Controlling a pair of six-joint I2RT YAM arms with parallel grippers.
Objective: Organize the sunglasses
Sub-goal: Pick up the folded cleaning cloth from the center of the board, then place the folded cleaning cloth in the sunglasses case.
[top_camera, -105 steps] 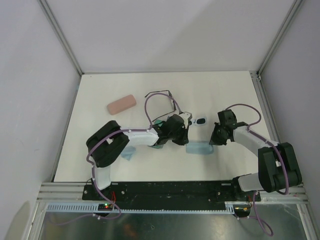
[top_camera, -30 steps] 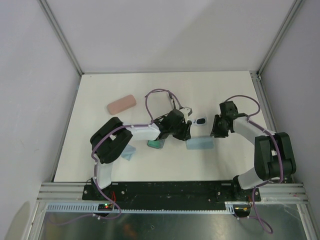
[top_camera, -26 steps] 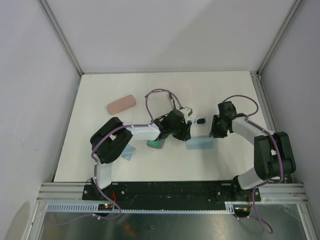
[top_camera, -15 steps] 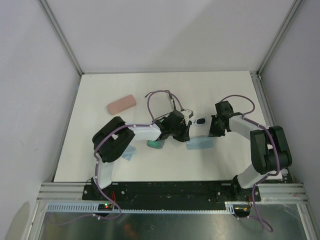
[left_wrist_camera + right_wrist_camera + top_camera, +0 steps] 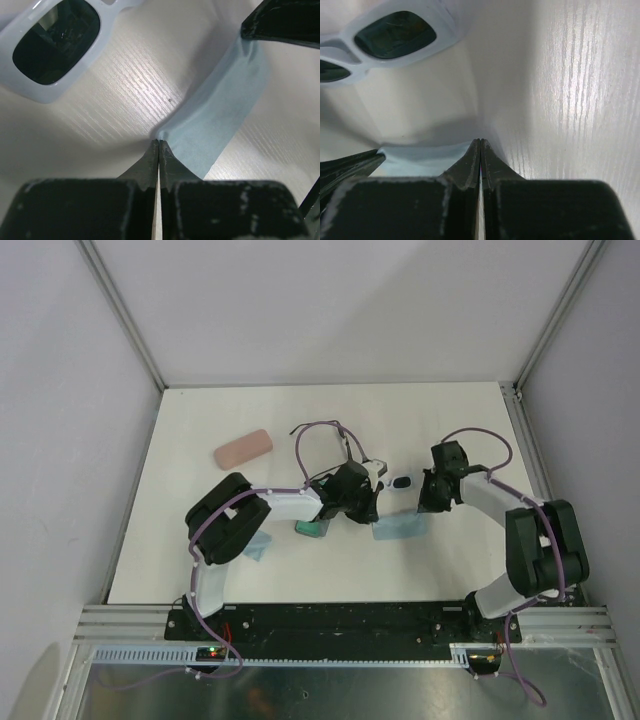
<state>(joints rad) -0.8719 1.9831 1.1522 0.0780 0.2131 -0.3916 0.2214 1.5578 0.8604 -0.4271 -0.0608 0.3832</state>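
The white sunglasses (image 5: pixel 402 482) with dark lenses lie mid-table, also in the left wrist view (image 5: pixel 55 45) and the right wrist view (image 5: pixel 395 35). Just in front of them lies a light-blue cloth (image 5: pixel 398 528). My left gripper (image 5: pixel 372 505) is shut on its left corner (image 5: pixel 220 115). My right gripper (image 5: pixel 424 505) is shut on its right corner (image 5: pixel 420 152). The cloth hangs between the two grippers. The black wire-framed sunglasses (image 5: pixel 346 445) lie behind my left gripper, partly hidden by the purple cable.
A pink case (image 5: pixel 243 448) lies at the back left. A teal-green case (image 5: pixel 312 528) sits under my left forearm. A second light-blue cloth (image 5: pixel 258 545) lies beside my left arm's elbow.
Both grippers have carried the cloth a little farther from the arm bases, toward the white sunglasses. The right gripper has moved farther than the left one.
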